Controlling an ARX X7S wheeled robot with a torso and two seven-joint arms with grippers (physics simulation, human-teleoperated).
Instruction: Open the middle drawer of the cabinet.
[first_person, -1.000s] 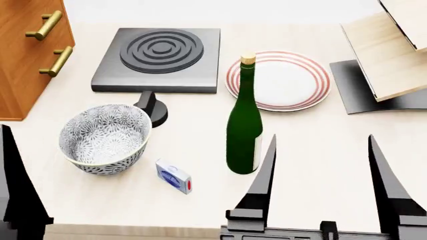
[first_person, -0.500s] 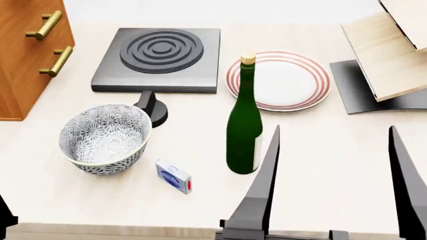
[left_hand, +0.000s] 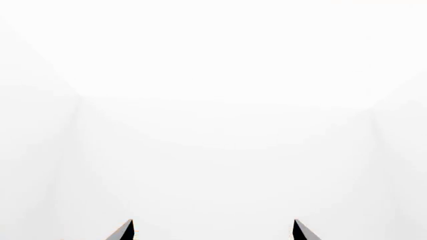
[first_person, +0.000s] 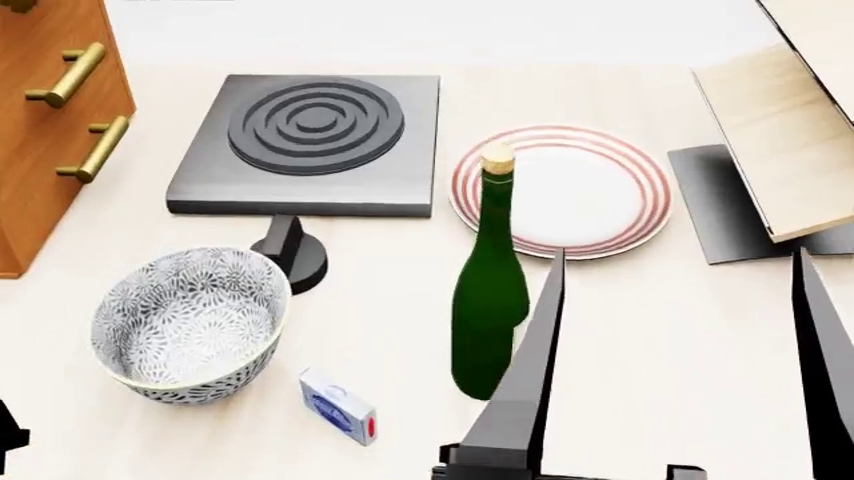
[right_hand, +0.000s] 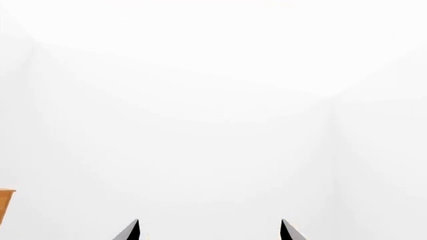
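Note:
The orange-brown cabinet (first_person: 40, 170) stands at the table's far left in the head view. Two brass bar handles show fully and a third just peeks in at the top edge. The middle drawer (first_person: 54, 110) carries the upper full handle (first_person: 64, 75) and is closed. My right gripper (first_person: 679, 255) is open and empty, fingers upright over the front right of the table, far from the cabinet. Only a dark sliver of my left arm (first_person: 7, 437) shows at the bottom left corner. The left gripper (left_hand: 213, 230) is open, facing blank white. The right gripper (right_hand: 209, 230) also faces white, with an orange-brown edge (right_hand: 5, 202) at one side.
A dark hotplate (first_person: 310, 140) with its knob (first_person: 294, 255) lies beside the cabinet. A patterned bowl (first_person: 187, 325), a small blue-white box (first_person: 336, 405), a green bottle (first_person: 489, 300), a red-ringed plate (first_person: 587, 195) and pale wood boards (first_person: 787, 130) on a dark base stand on the table.
The head view has shifted, so the table's objects sit lower and a third handle shows at the top. The left arm has dropped almost out of the view. The right fingers stay spread.

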